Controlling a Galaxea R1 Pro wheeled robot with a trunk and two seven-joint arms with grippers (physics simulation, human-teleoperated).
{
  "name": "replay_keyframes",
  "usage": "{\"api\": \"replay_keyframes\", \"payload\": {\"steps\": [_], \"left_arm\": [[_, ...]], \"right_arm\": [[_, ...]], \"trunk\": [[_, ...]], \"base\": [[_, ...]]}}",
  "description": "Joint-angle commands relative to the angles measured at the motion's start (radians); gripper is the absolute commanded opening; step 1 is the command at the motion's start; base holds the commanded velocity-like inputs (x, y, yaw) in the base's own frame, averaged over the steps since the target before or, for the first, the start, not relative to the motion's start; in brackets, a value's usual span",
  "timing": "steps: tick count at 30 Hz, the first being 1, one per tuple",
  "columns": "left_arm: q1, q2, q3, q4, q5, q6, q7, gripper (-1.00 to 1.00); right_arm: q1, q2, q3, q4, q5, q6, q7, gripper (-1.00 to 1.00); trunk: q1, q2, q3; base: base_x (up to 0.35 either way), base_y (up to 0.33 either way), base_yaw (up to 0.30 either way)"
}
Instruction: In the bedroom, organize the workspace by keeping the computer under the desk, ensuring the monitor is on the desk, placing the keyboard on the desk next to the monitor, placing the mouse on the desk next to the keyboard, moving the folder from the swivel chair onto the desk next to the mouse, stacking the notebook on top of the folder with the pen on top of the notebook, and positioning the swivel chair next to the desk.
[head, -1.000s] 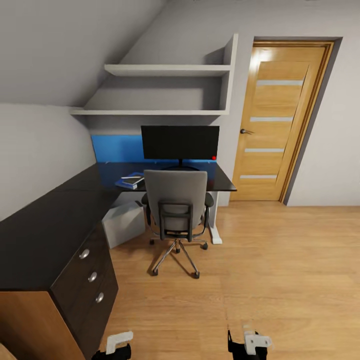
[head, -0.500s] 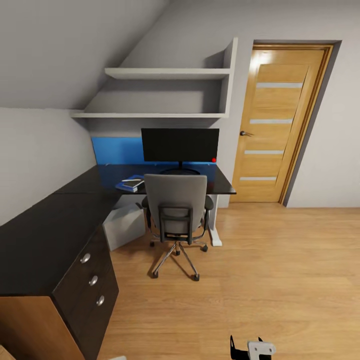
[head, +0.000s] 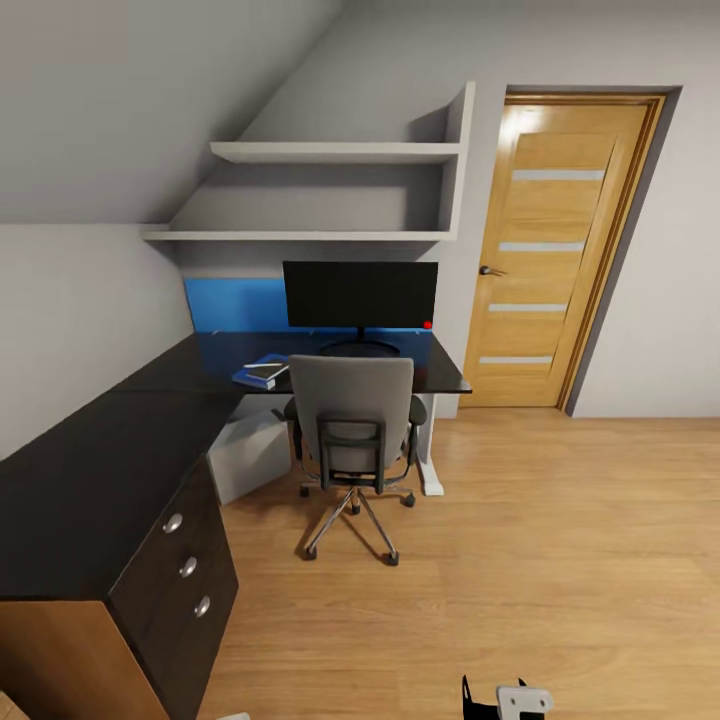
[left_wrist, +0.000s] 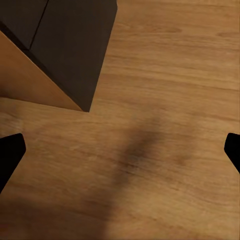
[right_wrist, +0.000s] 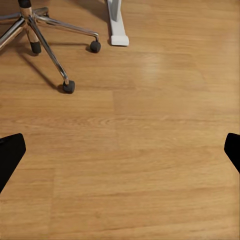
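Swivel chair (head: 352, 420) at desk (head: 90, 470); right wrist sees casters; both pincers (left_wrist: 120, 150) (right_wrist: 120, 150) wide, empty.

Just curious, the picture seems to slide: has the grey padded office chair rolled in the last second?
No. The grey padded office chair keeps its place beside the desk's white leg; wooden door and shelves slid down too: the camera moved.

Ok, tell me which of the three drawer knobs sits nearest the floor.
The bottom knob, lowest on the desk drawer front; the other two knobs sit above it.
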Motion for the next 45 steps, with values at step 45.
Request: {"api": "replay_keyframes", "payload": {"steps": [45], "left_arm": [[-0.001, 0.012, -0.009, 0.000, 0.007, -0.003, 0.003, 1.00]], "right_arm": [[-0.001, 0.001, 0.008, 0.002, 0.002, 0.000, -0.009, 1.00]], "trunk": [[0.000, -0.001, -0.001]], "base": [[0.000, 0.000, 0.000]]}}
